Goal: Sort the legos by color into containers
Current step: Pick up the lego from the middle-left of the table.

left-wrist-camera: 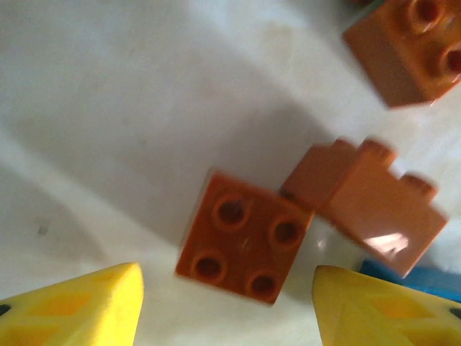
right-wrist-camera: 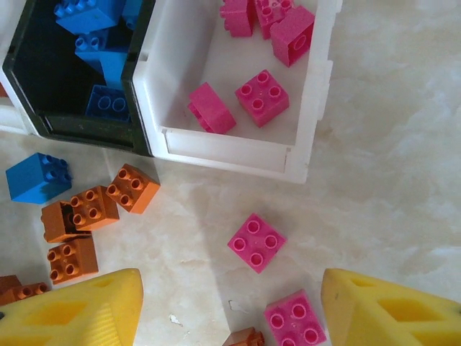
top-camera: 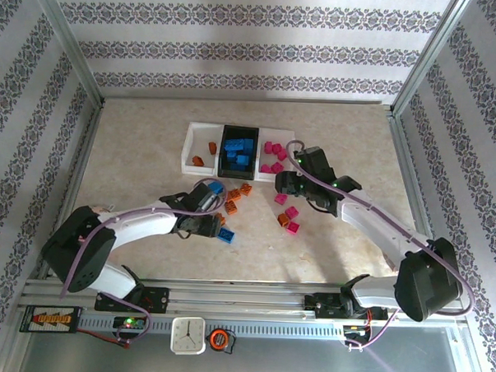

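Near the black bin (top-camera: 223, 148), the left gripper (left-wrist-camera: 227, 303) spreads its fingers over an orange brick (left-wrist-camera: 245, 245), studs countable at the wrist, blurred from above. The right gripper (right-wrist-camera: 230, 310), likewise spread, overhangs a pink brick (right-wrist-camera: 256, 242)

black open-topped rectangular plastic bin (right-wrist-camera: 79, 128) ×1 | white open-topped plastic bins (top-camera: 192, 142) (right-wrist-camera: 230, 155) ×2 | pink studded plastic bricks (right-wrist-camera: 261, 96): 5 in bin ahead of right gripper (right-wrist-camera: 230, 303), 2 loose (right-wrist-camera: 256, 241) between that bin and gripper | orange-brown studded bricks (left-wrist-camera: 245, 245) close before left gripper (left-wrist-camera: 227, 288): 3
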You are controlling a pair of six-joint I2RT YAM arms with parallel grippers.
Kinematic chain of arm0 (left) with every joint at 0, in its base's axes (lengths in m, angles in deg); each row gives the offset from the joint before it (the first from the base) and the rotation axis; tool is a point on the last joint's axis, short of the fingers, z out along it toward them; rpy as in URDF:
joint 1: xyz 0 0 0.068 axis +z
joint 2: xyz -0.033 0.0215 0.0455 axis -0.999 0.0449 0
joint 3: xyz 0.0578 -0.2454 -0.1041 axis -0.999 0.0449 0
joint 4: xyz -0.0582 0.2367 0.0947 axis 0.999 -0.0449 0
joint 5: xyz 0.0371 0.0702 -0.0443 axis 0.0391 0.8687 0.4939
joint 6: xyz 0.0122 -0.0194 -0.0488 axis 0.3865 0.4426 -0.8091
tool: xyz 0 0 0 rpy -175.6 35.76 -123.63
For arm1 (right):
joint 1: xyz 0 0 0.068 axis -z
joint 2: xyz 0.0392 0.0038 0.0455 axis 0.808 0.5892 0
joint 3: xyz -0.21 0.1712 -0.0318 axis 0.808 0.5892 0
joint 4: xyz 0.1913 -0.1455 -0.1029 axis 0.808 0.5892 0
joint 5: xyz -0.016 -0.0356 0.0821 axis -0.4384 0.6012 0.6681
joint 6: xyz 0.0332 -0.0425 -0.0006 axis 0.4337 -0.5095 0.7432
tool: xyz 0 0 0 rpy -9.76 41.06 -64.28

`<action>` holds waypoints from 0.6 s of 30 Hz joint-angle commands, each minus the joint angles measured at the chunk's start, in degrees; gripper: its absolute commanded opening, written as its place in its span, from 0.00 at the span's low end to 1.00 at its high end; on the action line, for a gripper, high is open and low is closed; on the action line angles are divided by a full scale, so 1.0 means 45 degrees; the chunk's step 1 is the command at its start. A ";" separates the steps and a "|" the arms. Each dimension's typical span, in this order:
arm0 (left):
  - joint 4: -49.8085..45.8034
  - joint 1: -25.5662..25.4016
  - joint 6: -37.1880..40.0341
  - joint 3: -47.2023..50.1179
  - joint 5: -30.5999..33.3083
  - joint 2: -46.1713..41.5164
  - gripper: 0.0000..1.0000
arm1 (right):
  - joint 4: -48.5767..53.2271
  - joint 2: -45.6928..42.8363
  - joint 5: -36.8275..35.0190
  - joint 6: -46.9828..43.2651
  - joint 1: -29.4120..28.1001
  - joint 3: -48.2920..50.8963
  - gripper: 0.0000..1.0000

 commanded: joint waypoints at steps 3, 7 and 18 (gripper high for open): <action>0.0124 0.0041 0.0788 -0.0794 0.0450 0.0737 0.62 | -0.0201 -0.0625 0.0135 0.0136 0.0337 0.0454 0.67; 0.0042 0.0035 0.0746 -0.0791 0.0389 0.0990 0.56 | -0.0256 -0.0788 0.0213 0.0132 0.0445 0.0606 0.67; -0.0189 -0.0042 0.0394 -0.0079 0.0460 0.0288 0.41 | -0.0509 -0.0679 0.0274 0.0234 0.0599 0.0696 0.67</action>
